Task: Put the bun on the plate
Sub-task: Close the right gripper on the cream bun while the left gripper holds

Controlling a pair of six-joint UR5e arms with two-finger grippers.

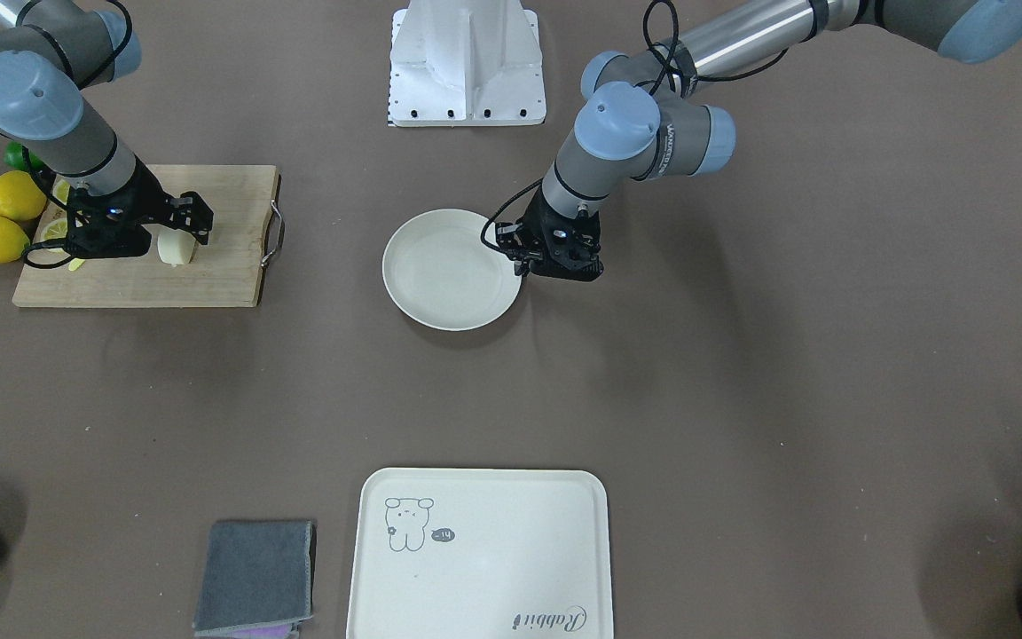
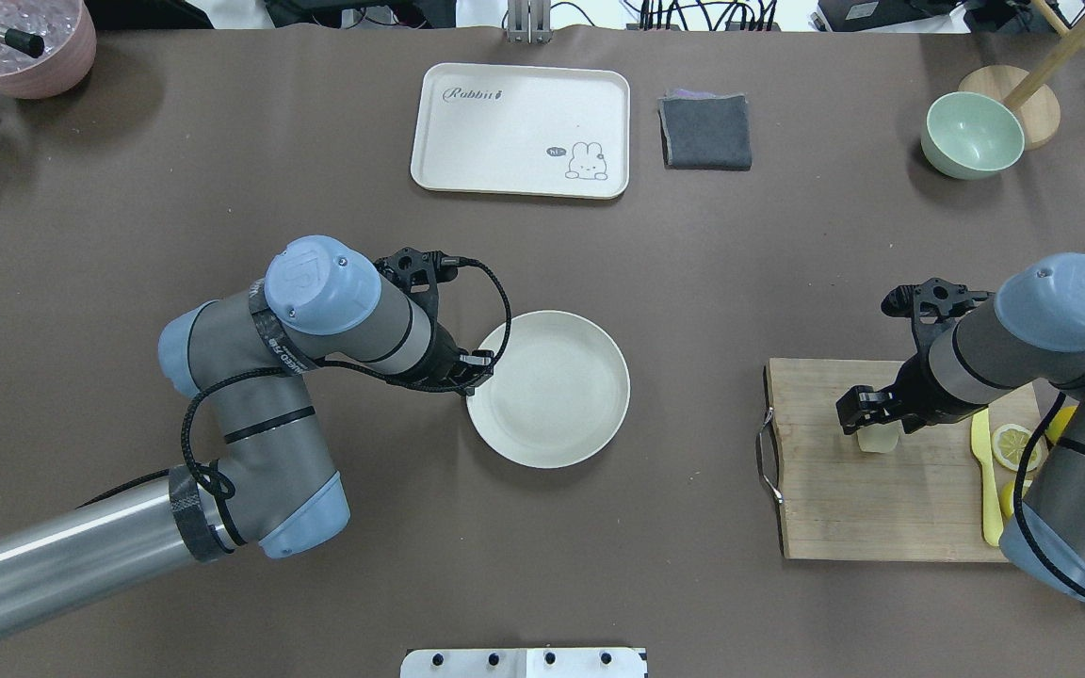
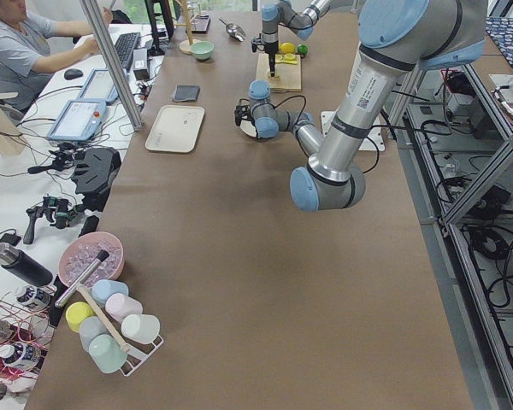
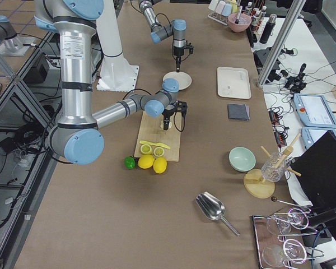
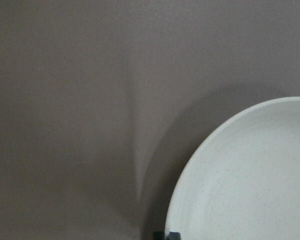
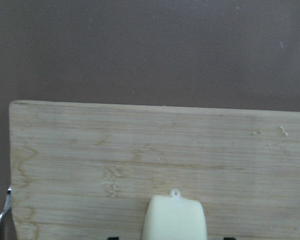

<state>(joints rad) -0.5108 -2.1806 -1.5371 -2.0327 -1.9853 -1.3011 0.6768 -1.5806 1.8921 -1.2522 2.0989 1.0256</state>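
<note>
Bun: lies on the cutting board, between the right gripper's fingers, which stand apart with a gap at each flank.
Bun's axis: seems to run along the channel between those fingers, rounded end pointing ahead of the fingertips; the near end is out of view.
Risk at bun: it looks soft, so a hard squeeze could dent it and a shallow pinch could let it slip.
Plate: well apart from these fingers.
Left gripper: fingertips together, pinching the plate's rim.
Risk at plate: the incoming arm could clip that gripper.
</note>
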